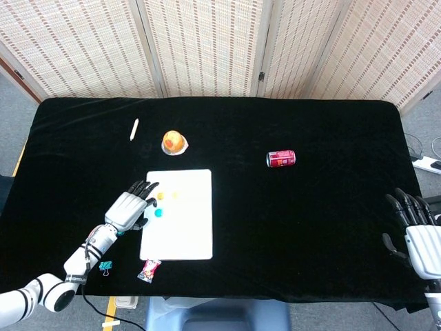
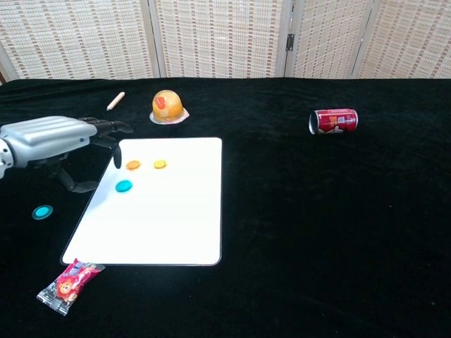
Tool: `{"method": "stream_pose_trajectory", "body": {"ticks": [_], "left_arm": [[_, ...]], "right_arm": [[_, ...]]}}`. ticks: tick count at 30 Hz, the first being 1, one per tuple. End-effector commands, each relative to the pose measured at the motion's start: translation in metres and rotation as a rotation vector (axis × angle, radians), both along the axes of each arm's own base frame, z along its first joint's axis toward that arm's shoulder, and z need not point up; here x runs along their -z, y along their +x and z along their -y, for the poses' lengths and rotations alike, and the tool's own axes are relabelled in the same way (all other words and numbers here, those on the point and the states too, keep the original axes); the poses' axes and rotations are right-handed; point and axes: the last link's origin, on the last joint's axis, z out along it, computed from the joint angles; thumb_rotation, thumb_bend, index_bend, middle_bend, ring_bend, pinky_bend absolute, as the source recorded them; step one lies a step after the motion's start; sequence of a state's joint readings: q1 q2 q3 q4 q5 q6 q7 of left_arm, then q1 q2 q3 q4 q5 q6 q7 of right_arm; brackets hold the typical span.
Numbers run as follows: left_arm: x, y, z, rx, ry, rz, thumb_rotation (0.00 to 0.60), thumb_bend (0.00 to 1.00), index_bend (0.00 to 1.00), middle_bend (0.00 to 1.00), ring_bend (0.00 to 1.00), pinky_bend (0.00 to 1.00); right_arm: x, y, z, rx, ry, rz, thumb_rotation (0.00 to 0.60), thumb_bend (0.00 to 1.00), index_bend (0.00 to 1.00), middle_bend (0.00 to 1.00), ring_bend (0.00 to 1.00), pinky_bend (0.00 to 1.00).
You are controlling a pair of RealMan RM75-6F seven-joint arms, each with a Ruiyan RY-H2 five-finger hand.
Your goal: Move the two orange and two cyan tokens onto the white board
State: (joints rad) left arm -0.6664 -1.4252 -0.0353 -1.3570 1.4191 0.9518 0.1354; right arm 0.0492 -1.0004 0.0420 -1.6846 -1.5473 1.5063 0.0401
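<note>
Black table (image 2: 317, 232) | white board (image 2: 169, 225) left-centre | left robot hand (image 2: 53, 137) beside its edge

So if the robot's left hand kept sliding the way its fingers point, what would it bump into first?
Probably the nearer orange token on the white board. The left hand points across the board's top corner, though its height above the board is unclear.

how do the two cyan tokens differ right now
The cyan token on the board lies on the white board, below the orange tokens; the other cyan token lies on the black cloth, left of the board. The first is nearer the left hand. Both are flat cyan discs, untouched.
</note>
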Motion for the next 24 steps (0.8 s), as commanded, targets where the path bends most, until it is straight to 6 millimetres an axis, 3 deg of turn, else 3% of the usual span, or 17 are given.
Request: {"method": "stream_pose_trajectory", "body": {"ticks": [1,12,24], "left_arm": [[-0.01,-0.012,0.009,-0.009,0.004,0.001,0.6,0.41,0.41,0.05,0.0,0.0],[-0.023,-0.055,0.035,-0.058,0.051,-0.031,0.6,0.41,0.4,0.05,0.0,0.0],[-0.015,-0.073,0.05,-0.116,0.043,-0.037,0.6,0.41,0.41,0.05,0.0,0.0]], "right_arm": [[0.001,0.001,0.0,-0.004,0.003,0.002,0.6,0.46,0.0,0.0,0.0,0.0],[0.006,0.005,0.006,-0.025,0.022,0.004,0.6,0.46,0.0,0.0,0.0,0.0],[0.008,0.008,0.008,-0.036,0.03,0.002,0.6,0.46,0.0,0.0,0.0,0.0]]}}
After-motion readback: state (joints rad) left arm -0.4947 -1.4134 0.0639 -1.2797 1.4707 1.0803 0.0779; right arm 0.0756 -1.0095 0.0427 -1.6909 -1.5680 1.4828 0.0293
